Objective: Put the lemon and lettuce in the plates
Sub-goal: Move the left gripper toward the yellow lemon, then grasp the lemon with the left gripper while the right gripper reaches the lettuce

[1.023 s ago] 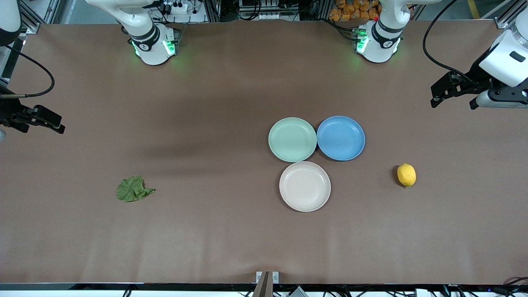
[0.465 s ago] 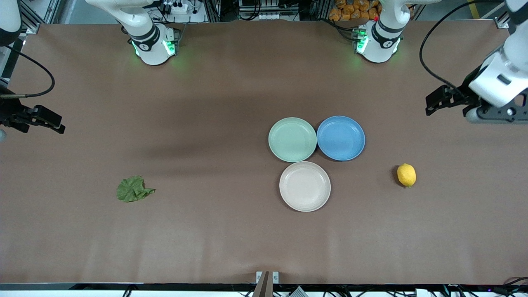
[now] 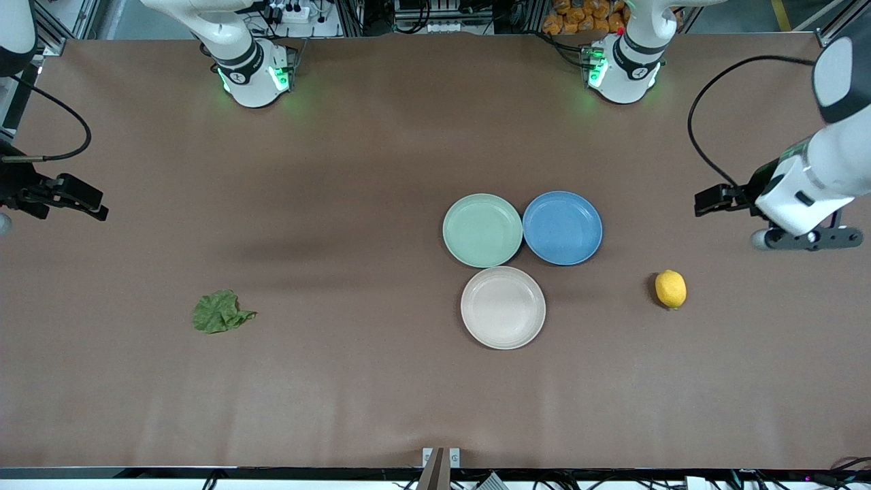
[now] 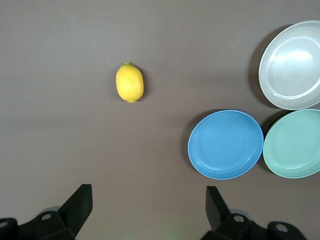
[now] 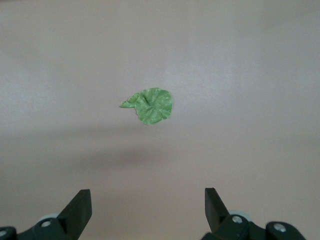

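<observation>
Lemon (image 3: 670, 288) and lettuce (image 3: 220, 312) both lie on the table (image 3: 340, 170) — neither in the mint plate (image 3: 482, 230) nor the cream plate (image 3: 503, 307). Everything remains undone. Left gripper (image 4: 147, 207) hangs open-fingered near the lemon; right gripper (image 5: 147, 207) waits, open, at its table end.

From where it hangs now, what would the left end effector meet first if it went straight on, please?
Probably bare table: the left end effector, fingers open, points down short of the lemon; depth is unclear.
</observation>
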